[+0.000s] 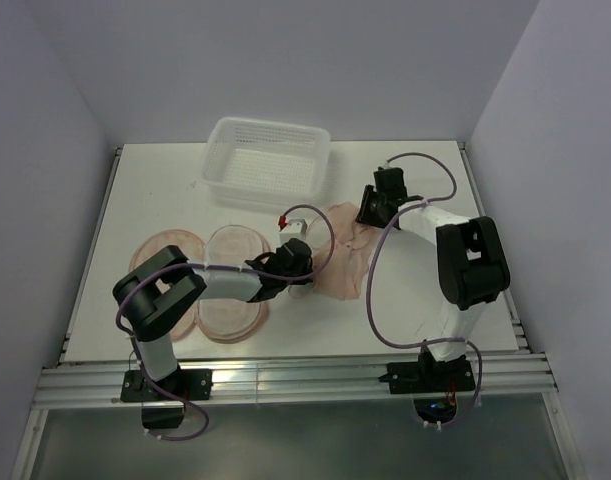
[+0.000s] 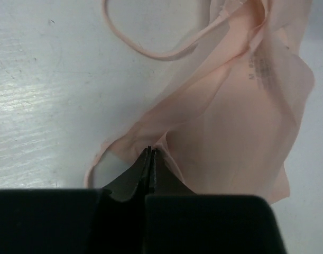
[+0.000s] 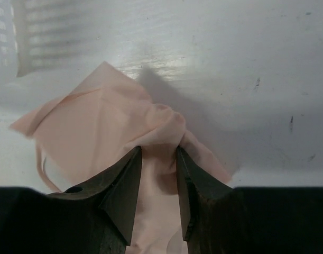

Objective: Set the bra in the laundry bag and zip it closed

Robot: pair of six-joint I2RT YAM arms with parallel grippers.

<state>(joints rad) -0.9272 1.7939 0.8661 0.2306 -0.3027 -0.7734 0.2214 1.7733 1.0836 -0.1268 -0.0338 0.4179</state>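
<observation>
Both fingers [image 2: 150, 159] on bra [image 2: 240, 127]

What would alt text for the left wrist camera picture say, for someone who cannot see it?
Two black gripper fingers, pressed together, pinch the edge of a thin, pale pink fabric bra lying crumpled on a white table. A thin pink strap loops across the table above, and faint printed size lettering shows on the fabric.

Left claw [image 2: 150, 159] pinched closed, arm bent inward; right claw [image 3: 158, 159] seemingly part-open, arm reaching forward.
</observation>
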